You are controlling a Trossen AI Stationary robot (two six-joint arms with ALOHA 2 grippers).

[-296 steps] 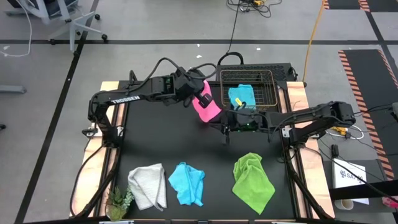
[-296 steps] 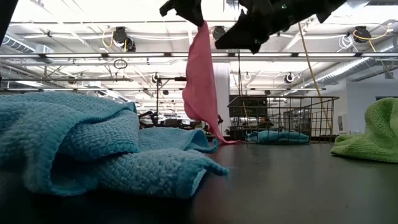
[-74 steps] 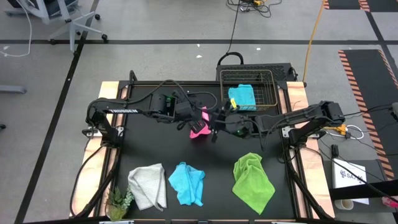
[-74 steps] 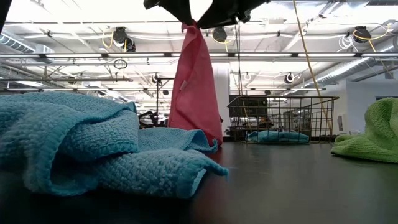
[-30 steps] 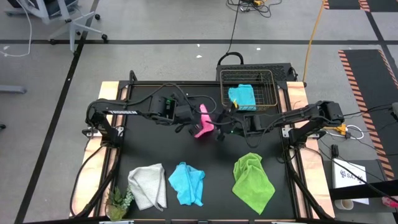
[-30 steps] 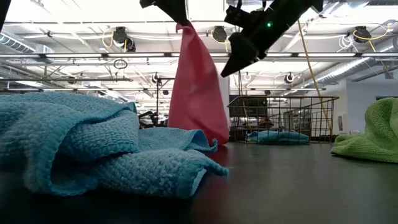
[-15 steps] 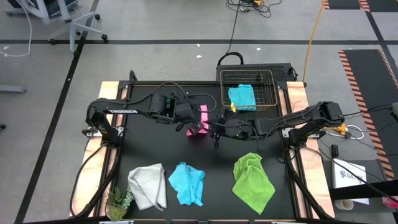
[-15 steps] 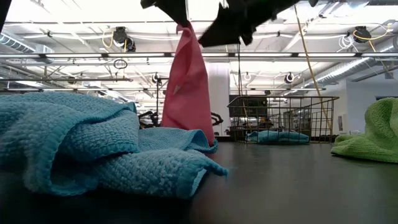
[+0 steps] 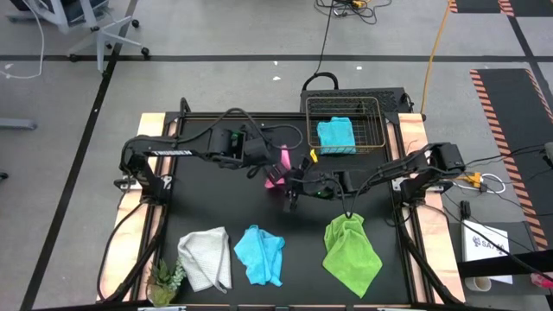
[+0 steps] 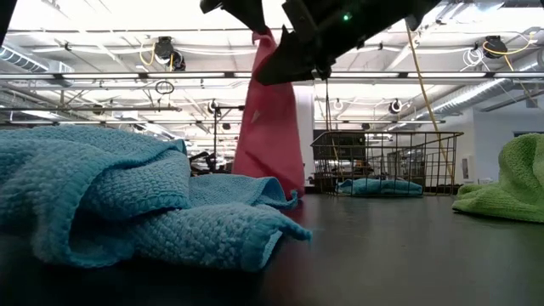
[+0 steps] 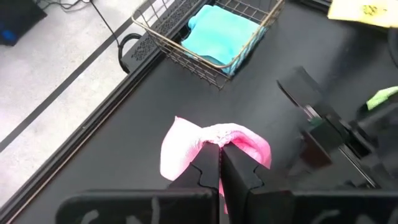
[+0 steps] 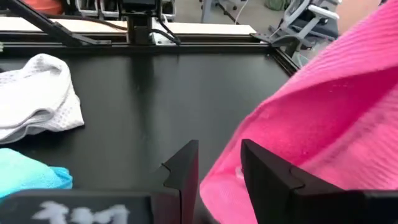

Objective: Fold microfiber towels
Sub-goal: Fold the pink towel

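Above the middle of the counter (image 9: pixel 216 216), the left end effector (image 9: pixel 275 164) is clamped on the top edge of the pink towel (image 9: pixel 276 177), which hangs from it with its lower end near or on the dark surface. The right end effector (image 9: pixel 294 186) hovers just beside the hanging cloth, its fingers (image 12: pixel 183 165) standing apart, with pink fabric close against them but nothing yet pinched.

One light blue towel (image 9: pixel 335 136) lies folded flat inside the wire basket (image 9: pixel 313 108) at the far edge, seemingly the only piece finished. Three more wait crumpled along the near edge: a white-grey towel (image 9: pixel 206 257), a second light blue towel (image 9: pixel 260 255) and a lime green towel (image 9: pixel 350 250). A small plant (image 9: pixel 164 281) sits at the near left corner. By this showing the job is early: one done, one in hand, three untouched.
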